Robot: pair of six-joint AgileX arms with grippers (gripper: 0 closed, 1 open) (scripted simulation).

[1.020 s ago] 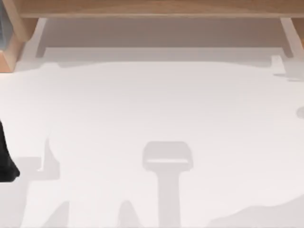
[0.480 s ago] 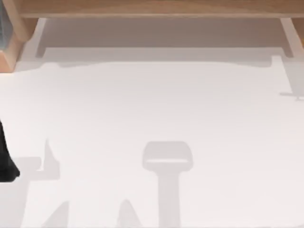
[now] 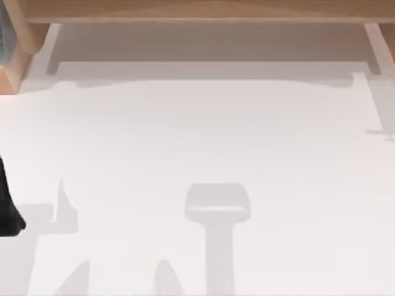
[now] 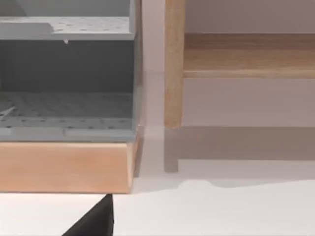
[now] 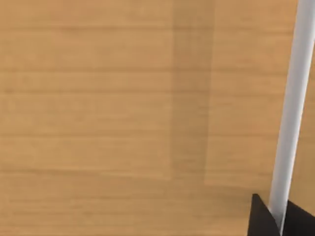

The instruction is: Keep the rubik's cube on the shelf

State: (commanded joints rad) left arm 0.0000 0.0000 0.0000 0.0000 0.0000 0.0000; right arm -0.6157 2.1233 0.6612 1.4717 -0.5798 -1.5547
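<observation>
Shelf (image 3: 197, 11), a long light-brown wooden board, runs along the far edge of the white table (image 3: 197, 135) and reaches nearly from the left edge to the right one. A light-brown wooden upright holds it up at each end, one near the far left corner (image 3: 46, 46) and one near the far right corner (image 3: 375, 46). A grey perforated rack (image 4: 66, 73) on a wooden base (image 4: 66, 167) stands at the far left corner, just beside the shelf's end.

The left arm (image 3: 7, 209) sits at the table's left edge, toward the near side. Its wrist view faces the rack and the shelf's wooden upright (image 4: 173, 64), with a dark tip of the left gripper (image 4: 96, 221) over the table; whether it is spread or pressed together I cannot tell.

The right gripper (image 5: 278, 223) is close over wood-grained board (image 5: 123, 118) beside a white bar (image 5: 290, 108); its state I cannot tell either. Where the rubik's cube lies I cannot tell.
</observation>
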